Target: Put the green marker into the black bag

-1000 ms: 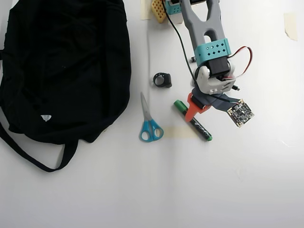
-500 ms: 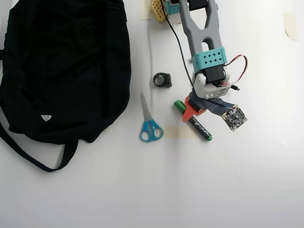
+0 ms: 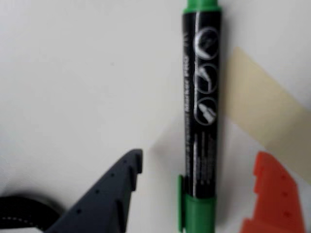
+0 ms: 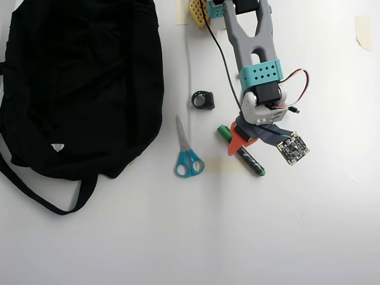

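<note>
both jaws stand apart, open, with the green marker (image 3: 201,121) lying between them.

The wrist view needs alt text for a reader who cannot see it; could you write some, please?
A green marker lies on a white table between the open gripper fingers, one dark grey, one orange. Beige tape is stuck beside it.

Glossy plastic green marker (image 3: 201,116) with white print, soft matt cloth black bag (image 4: 77,83), smooth white table (image 4: 237,237), matt plastic gripper (image 3: 197,184), blue plastic-handled metal scissors (image 4: 187,153).
</note>
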Controlling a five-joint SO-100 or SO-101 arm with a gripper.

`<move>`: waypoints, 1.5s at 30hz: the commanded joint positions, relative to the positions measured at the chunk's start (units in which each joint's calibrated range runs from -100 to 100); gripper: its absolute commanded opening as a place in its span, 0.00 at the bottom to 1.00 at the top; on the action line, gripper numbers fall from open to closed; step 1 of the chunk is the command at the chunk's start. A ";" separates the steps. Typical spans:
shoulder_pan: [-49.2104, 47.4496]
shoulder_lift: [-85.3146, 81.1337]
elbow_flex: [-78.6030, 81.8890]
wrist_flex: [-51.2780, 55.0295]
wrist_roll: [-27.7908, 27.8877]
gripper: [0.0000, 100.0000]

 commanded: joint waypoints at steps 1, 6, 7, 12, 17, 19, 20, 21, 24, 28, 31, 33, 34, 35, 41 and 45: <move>0.52 1.69 -3.90 -0.62 -0.05 0.30; 0.60 3.60 -7.49 0.07 0.26 0.30; 0.67 3.85 -7.76 0.07 0.31 0.30; 0.82 4.43 -8.03 0.07 0.10 0.24; 0.82 4.59 -7.94 0.07 -0.16 0.22; 0.82 4.68 -7.40 0.07 -0.21 0.22; 0.82 4.68 -7.22 0.07 -0.21 0.22; 0.82 4.76 -7.13 0.07 -0.26 0.22; 0.82 5.84 -7.22 0.07 -0.26 0.23; 0.82 6.42 -7.40 0.07 -0.26 0.23; 0.82 6.42 -7.31 0.07 -0.26 0.23; 0.82 6.42 -7.22 0.07 -0.26 0.23; 0.82 6.42 -7.22 0.07 -0.26 0.22; 0.82 6.42 -7.22 0.07 -0.26 0.22; 0.82 6.42 -7.22 0.07 -0.26 0.22; 0.82 6.42 -7.22 0.07 -0.26 0.22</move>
